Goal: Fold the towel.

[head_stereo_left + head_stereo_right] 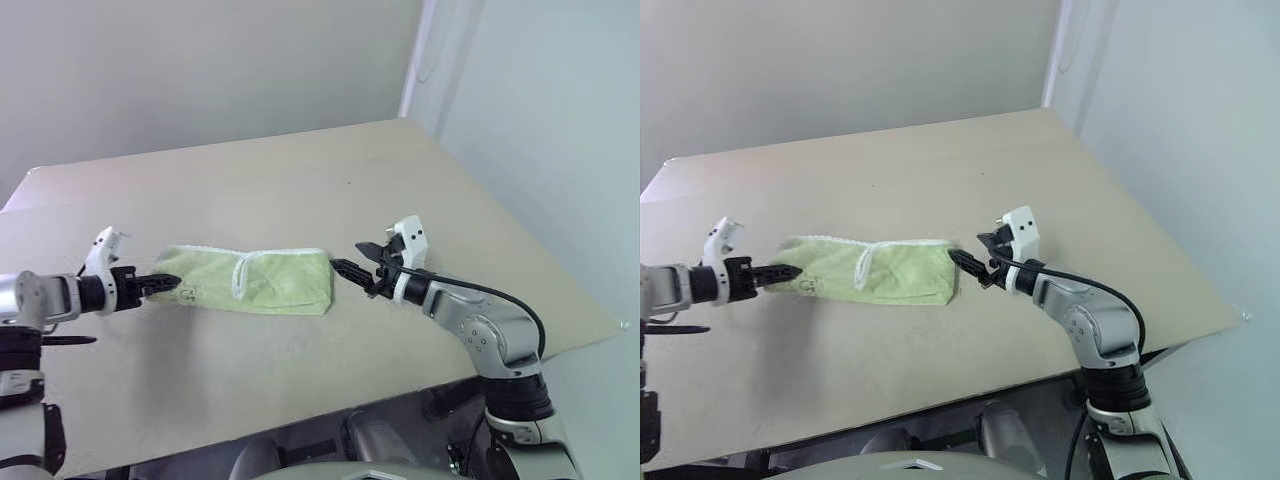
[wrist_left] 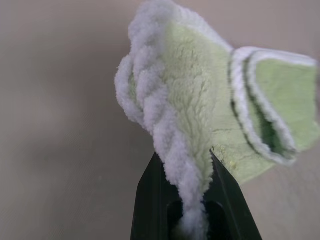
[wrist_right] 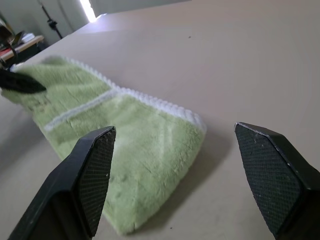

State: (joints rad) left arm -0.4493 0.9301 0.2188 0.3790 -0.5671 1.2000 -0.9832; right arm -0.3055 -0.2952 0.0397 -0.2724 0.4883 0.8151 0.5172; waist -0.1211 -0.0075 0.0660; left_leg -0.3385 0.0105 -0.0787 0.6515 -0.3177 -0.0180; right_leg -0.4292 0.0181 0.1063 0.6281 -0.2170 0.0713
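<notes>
The towel lies on the table, its left end pinched by the left gripper probably for folding, while the right gripper waits wide open just beside its other end.

One light green towel lies on one beige table. Two black-fingered grippers are at the towel: the left gripper at its left end, the right gripper just beside its right end.
</notes>
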